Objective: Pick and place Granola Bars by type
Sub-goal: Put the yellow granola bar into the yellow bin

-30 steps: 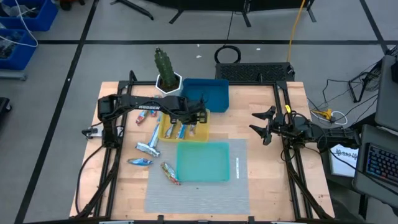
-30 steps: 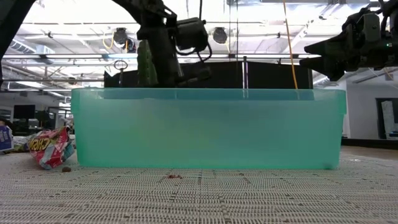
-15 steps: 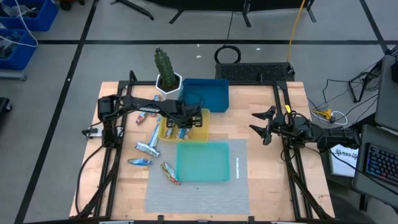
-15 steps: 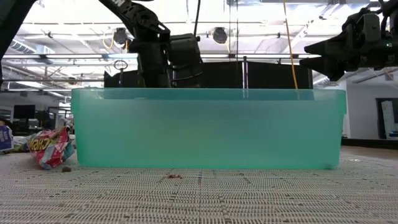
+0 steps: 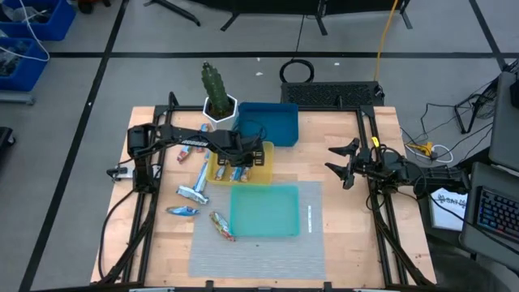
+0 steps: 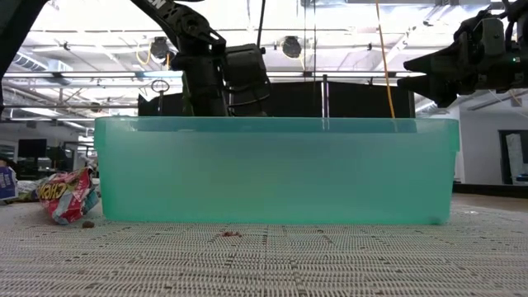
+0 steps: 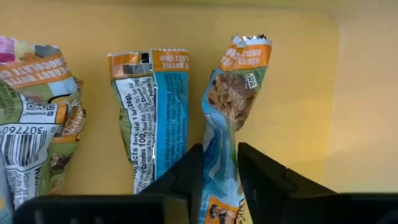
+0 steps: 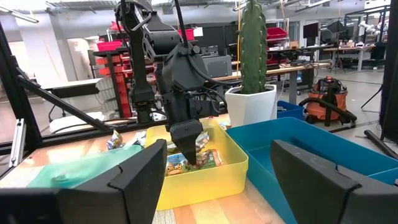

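Observation:
Three granola bars lie in the yellow tray (image 5: 264, 180). In the left wrist view, one with an orange-topped wrapper (image 7: 235, 93) sits between my left gripper's (image 7: 219, 158) fingers. A blue and orange one (image 7: 152, 118) and a third (image 7: 37, 124) lie beside it. My left gripper (image 5: 243, 158) is down in that tray, shut on the bar. More bars lie on the table (image 5: 193, 192), (image 5: 182, 211), (image 5: 220, 225). My right gripper (image 5: 345, 162) hangs open over the table's right side. My left gripper pinches the orange-topped bar between its two fingers (image 7: 189, 177), across the wrapper's narrow width at its middle (image 7: 219, 146). The fingers come from above, slanting down into the yellow tray. The bar's crimped end (image 7: 249, 46) lies along the tray floor.
The teal tray (image 5: 263, 231) sits on the grey mat near the yellow one, and the blue tray (image 5: 272, 122) lies behind it. A potted cactus (image 5: 215, 89) stands at the far edge. Another bar (image 5: 203, 173) rests left of the yellow tray, and a crumpled wrapper (image 6: 66, 196) beside the teal tray.
My left gripper has gone down into the yellow tray and shifted a little toward the table's left. It has kept still over the last half second. My right arm has not moved.

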